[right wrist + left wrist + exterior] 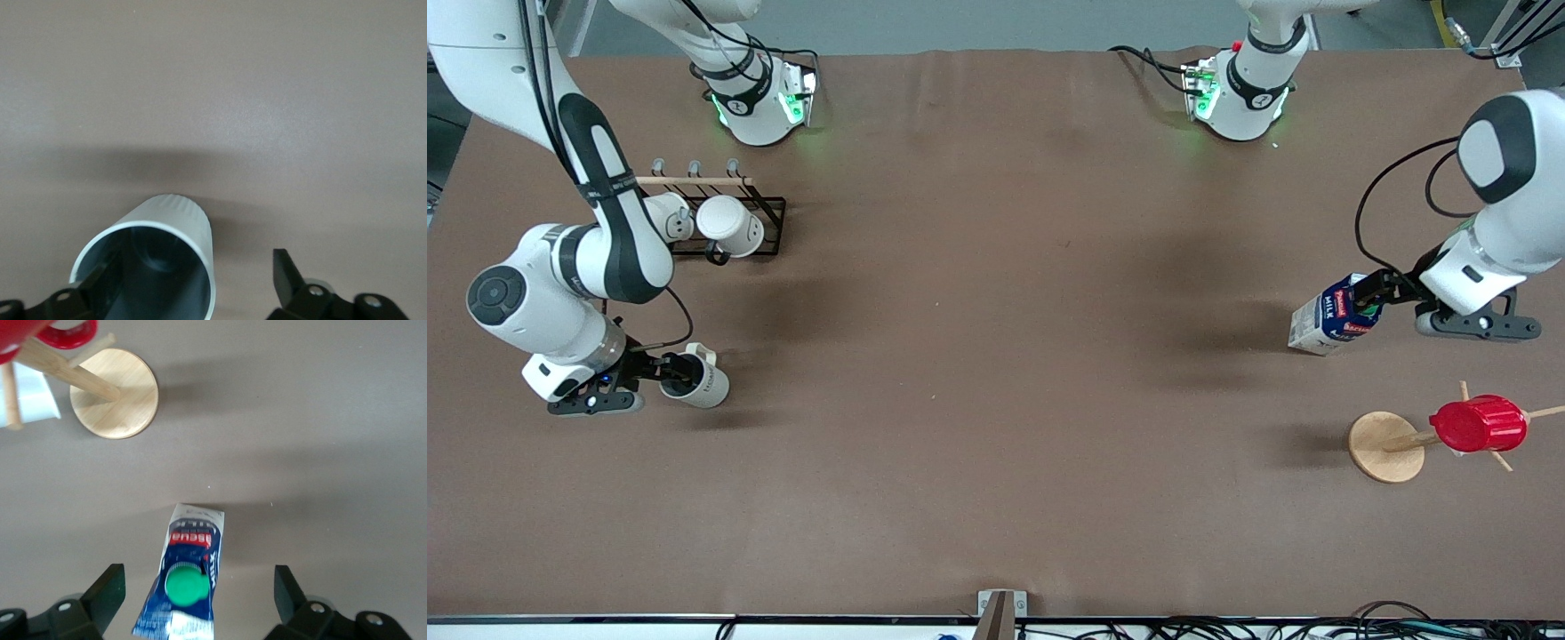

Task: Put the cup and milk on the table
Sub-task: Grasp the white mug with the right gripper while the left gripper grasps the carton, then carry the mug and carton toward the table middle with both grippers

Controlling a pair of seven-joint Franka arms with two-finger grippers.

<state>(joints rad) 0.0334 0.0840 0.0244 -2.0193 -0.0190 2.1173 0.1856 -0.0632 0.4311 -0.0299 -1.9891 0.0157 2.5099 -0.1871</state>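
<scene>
1. Counting the front view: four arms, one cup point(703, 384), one milk point(1329, 320), two white mugs point(729, 224) on a black wire rack point(774, 222), and one red ribbed cup point(1478, 424) hung on a wooden peg stand with a round disc base point(1383, 447).
2. The cup is at about nine o'clock on the table point(996, 356), toward the right arm's end and nearer the front camera than the rack. Its long axis runs roughly vertical, with the dark mouth up. The handle points toward twelve o'clock. I cannot tell whether its base touches the table.
3. The right gripper point(667, 369) is at the cup's rim. In the right wrist view its fingers are apart. One finger seems to reach inside the cup point(180, 220), and the other finger point(285, 267) is clear of the wall.
4. The milk is at about three o'clock, toward the left arm's end. It stands upright on the table with its green cap on top, and sits farther from the front camera than the disc base.
5. The left gripper point(1365, 298) is at the carton's top. In the left wrist view its fingers point(110, 587) are wide apart on either side of the milk point(193, 540), with a gap at each.
6. The table has a plain brown matte covering with soft shadows under the arms. Grey floor shows at the twelve o'clock edge, and dark cables run along the six o'clock edge.
</scene>
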